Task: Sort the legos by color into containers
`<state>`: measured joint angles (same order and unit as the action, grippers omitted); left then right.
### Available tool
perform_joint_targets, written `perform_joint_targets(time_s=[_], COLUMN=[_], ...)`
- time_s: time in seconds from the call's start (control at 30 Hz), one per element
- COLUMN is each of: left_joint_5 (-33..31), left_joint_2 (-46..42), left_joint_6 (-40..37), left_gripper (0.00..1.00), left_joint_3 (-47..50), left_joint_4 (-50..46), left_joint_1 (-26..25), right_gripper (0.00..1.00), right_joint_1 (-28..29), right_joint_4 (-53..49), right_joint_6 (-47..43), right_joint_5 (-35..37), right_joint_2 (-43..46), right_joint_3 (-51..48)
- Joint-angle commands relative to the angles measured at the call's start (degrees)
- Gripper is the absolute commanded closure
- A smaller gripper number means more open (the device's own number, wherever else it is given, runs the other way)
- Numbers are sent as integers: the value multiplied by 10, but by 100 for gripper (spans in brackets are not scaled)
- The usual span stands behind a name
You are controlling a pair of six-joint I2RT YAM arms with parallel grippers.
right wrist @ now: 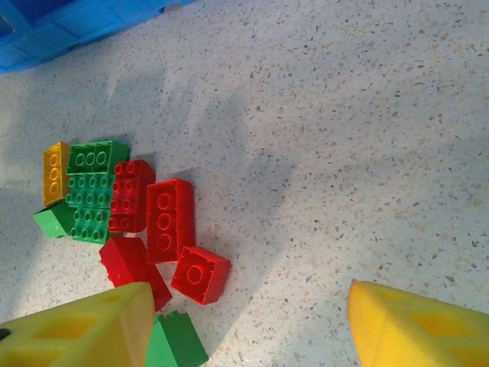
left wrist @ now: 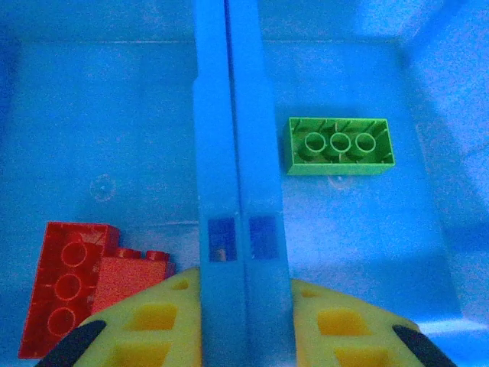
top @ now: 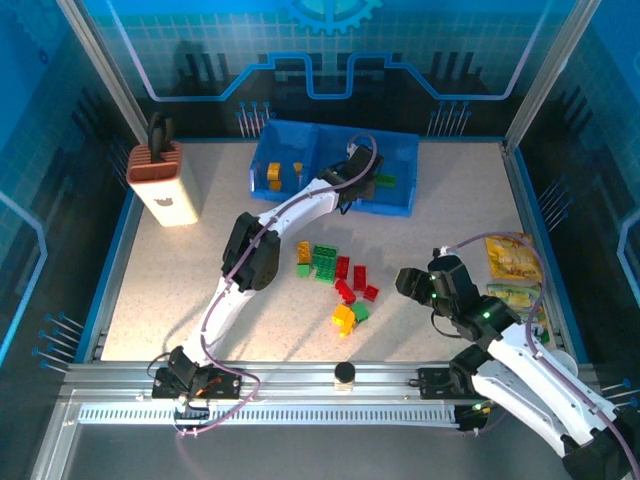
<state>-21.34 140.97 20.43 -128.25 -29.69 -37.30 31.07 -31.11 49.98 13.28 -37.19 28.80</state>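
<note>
Loose legos lie in a pile mid-table, well short of the blue bin. Your right fingers are the nearer pair. They're spread wide with nothing between them, low and just beside the pile. In the right wrist view the pile sits up and left of them.

The closest pieces are a red square brick and a green brick, the green one right by the inner edge of one finger. The red eight-stud brick has its long axis running away from the camera, so the fingers would close across its short side. I'd judge you need to shift toward the pile first. The right arm is folded low, wrist turned at the pile.

Your left fingers are closed on the divider between two compartments. A green brick lies upside down on one side and red bricks on the other. The left arm is stretched out across the table to the bin. Yellow legos sit in the left end compartment.
</note>
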Motion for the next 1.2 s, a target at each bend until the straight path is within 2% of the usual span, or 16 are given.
perform_joint_targets(time_s=[0.0, 0.47, 0.77, 0.8, 0.87, 0.9, 0.93, 1.07, 1.17], left_joint_5=[-17, -86, -100, -99, -101, -104, -105, -114, -100], left_joint_2=[-32, -140, -207, -213, -217, -219, -221, -253, -312], left_joint_6=[32, 173, 216, 217, 217, 217, 217, 203, 177], left_gripper=[85, 88, 86, 80, 55, 39, 30, 22, 21], left_joint_3=[63, 231, 323, 328, 329, 325, 321, 319, 361], left_joint_4=[-25, -30, -9, -4, -3, -6, -11, -15, 37], left_joint_1=[-9, -93, -129, -133, -139, -141, -141, -141, -140], right_gripper=[32, 32, 32, 33, 33, 32, 32, 30, 35], right_joint_1=[2, 31, 47, 50, 58, 63, 68, 96, 126], right_joint_4=[-16, -34, -40, -37, -35, -33, -33, -23, 1], right_joint_6=[13, 21, 26, 26, 22, 18, 14, -12, -36], right_joint_5=[8, 29, 37, 38, 45, 47, 50, 50, 45], right_joint_2=[10, 28, 47, 48, 43, 37, 30, -4, -39], right_joint_3=[-11, 3, -8, -10, -9, -7, -4, 10, 16])
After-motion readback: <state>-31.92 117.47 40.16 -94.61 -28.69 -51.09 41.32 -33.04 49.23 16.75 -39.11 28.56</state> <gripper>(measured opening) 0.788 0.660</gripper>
